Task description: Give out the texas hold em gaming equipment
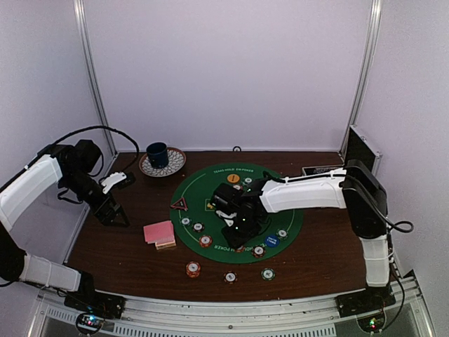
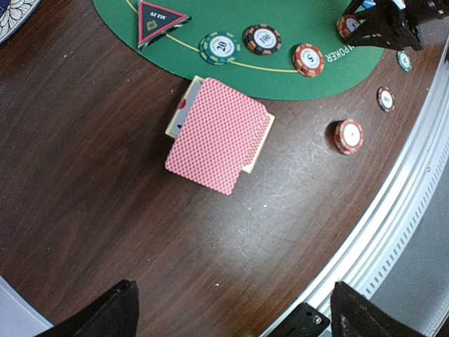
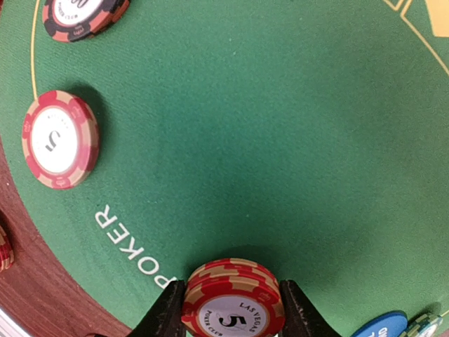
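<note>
- Dark wooden desk, pale lilac walls; a green mat lies mid-desk.
- Your left hand hangs wide open left of the mat.
- Your right hand grips stacked red chips at the mat's near edge.
- The pink-backed cards lie just left of the mat.

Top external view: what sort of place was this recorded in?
Likely a robot test booth, not a card room: plain pale panel walls on metal frame posts, and a wooden table with a green poker mat, plus a left arm and a right arm bolted at its near edge.
</note>
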